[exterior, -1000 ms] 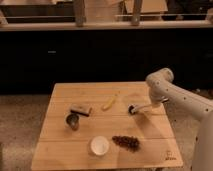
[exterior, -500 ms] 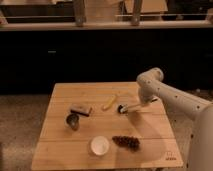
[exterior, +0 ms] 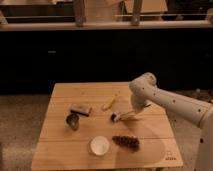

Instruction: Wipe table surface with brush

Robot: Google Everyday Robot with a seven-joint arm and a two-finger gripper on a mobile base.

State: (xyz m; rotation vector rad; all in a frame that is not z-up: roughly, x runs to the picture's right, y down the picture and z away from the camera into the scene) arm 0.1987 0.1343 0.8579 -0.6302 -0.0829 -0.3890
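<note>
Leftward goes the white arm across the light wooden plank table (exterior: 65, 150); over the last second it has swung in from the right edge toward the middle, and the brush has travelled with it. Now the gripper (exterior: 134, 113) sits low over the centre-right of the planks, just right of the slim brush with the white handle and dark round head (exterior: 121, 116). That brush lies almost flat, head pointing left and resting on the wood, handle running back under the gripper; whether the fingers are pinching the handle or merely beside it, I cannot tell.

Just up and left of the brush head lies a yellow banana (exterior: 109, 103), close but apart. Further left, a dark rectangular block (exterior: 80, 110) sits above a dark round cup-like object (exterior: 73, 120), the two nearly touching. Toward the front edge, a small white round bowl (exterior: 99, 145) stands with nothing visible inside, and right beside it a dark brown clustered lump (exterior: 126, 142). A small dark mark (exterior: 170, 156) shows at the front right corner.

Behind the table runs a dark wall or counter front (exterior: 75, 55); speckled floor (exterior: 20, 125) surrounds it.
</note>
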